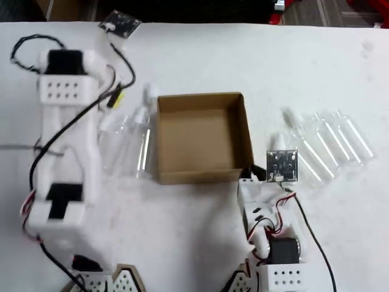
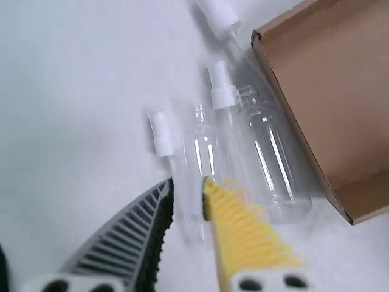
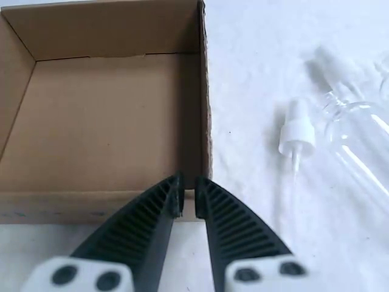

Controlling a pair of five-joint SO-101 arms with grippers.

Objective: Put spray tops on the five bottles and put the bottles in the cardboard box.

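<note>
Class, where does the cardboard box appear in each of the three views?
High view: the cardboard box sits open at centre, bottles lying either side.
Left wrist view: its outer wall runs beside two clear bottles.
Right wrist view: its bare inside lies ahead of the right gripper.
Shared landmark: the white table.

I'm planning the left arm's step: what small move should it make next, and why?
Probably lower the left gripper onto the loose spray top beside the bottles and close on it. The gripper is open and holds nothing, the bottles look uncapped, and the box is empty.
</note>
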